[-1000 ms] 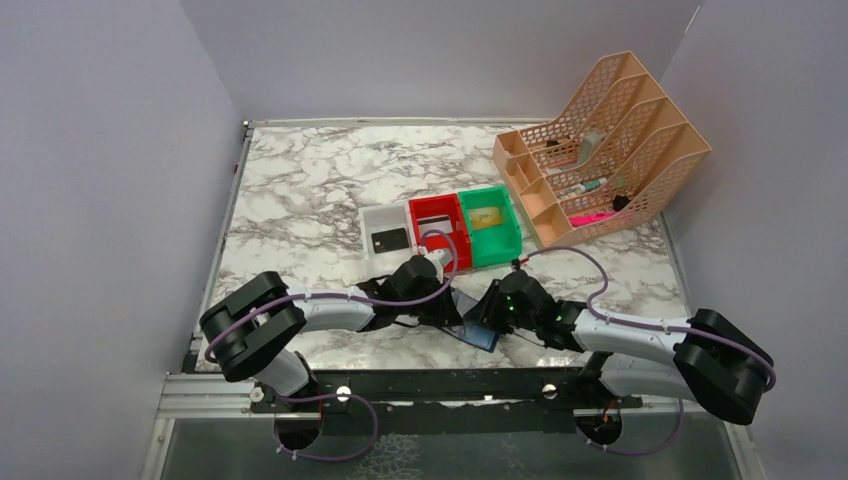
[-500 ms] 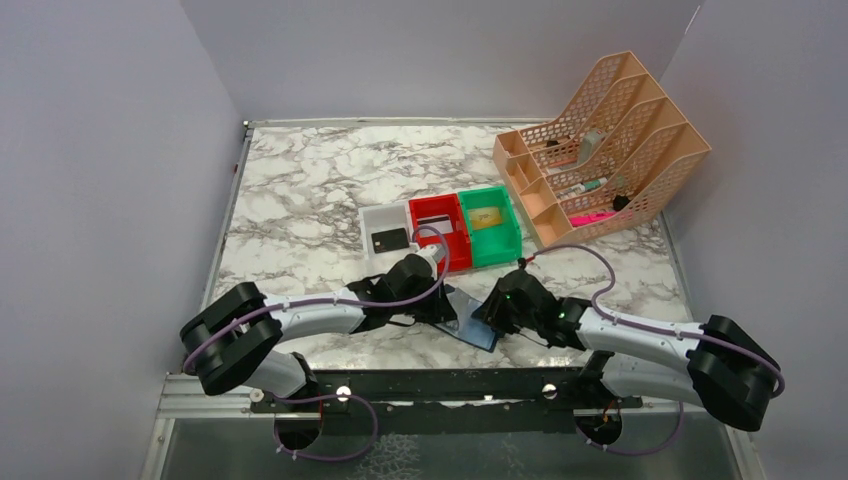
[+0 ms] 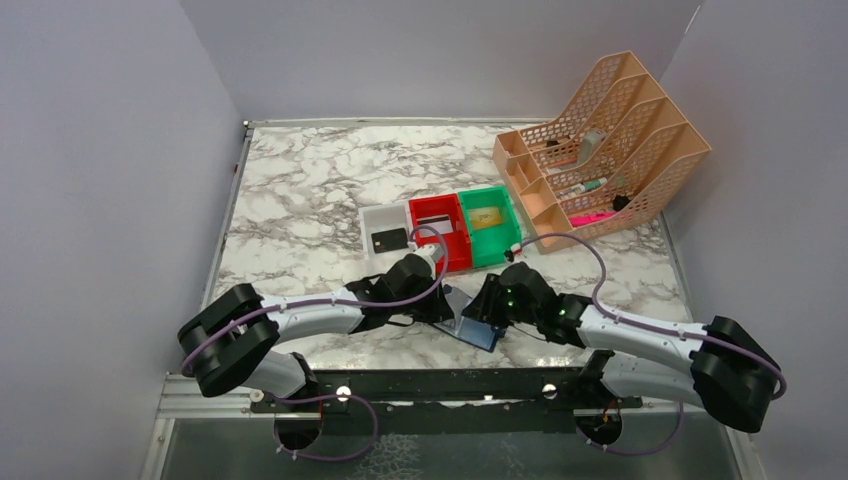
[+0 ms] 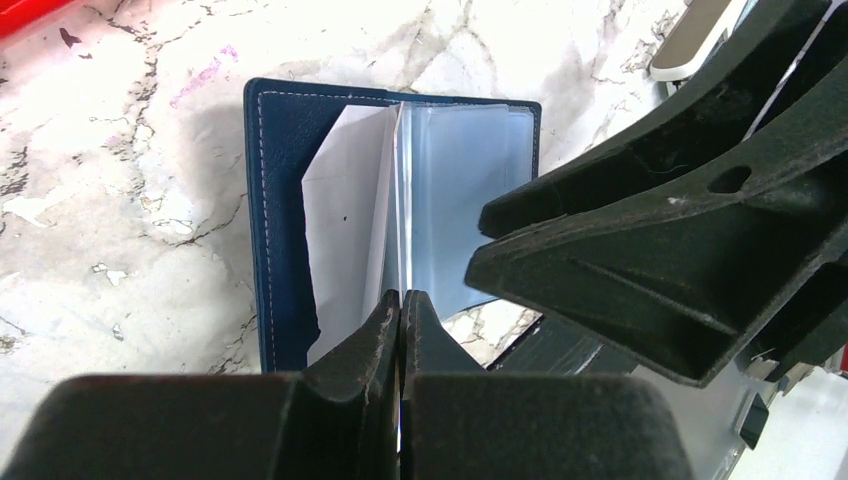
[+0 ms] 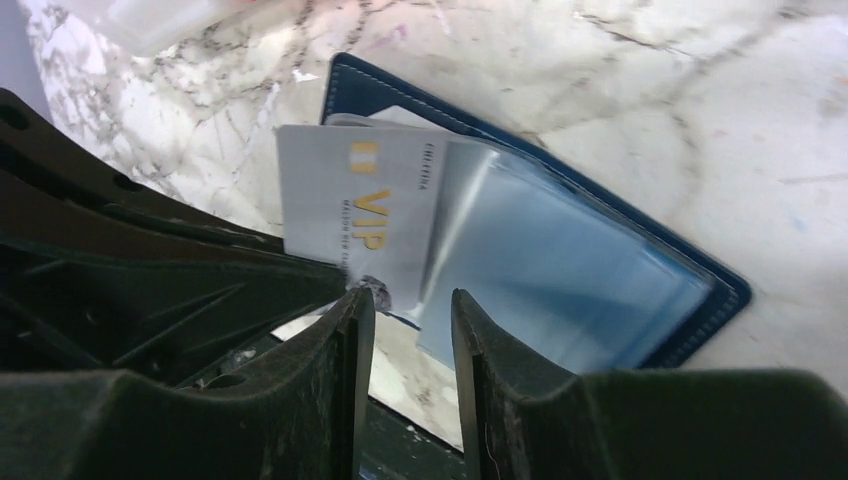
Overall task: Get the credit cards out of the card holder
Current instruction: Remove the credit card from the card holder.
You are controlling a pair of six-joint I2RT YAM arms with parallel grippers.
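Gaping navy card holder (image 4: 275, 200), glossy card (image 5: 350, 190)

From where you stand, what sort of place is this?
Probably a robot test bench staged as an office desk: two white-and-black robot arms mounted at the near edge of a marble-patterned tabletop, plain grey wall panels enclosing it, and a peach mesh plastic desk organiser.
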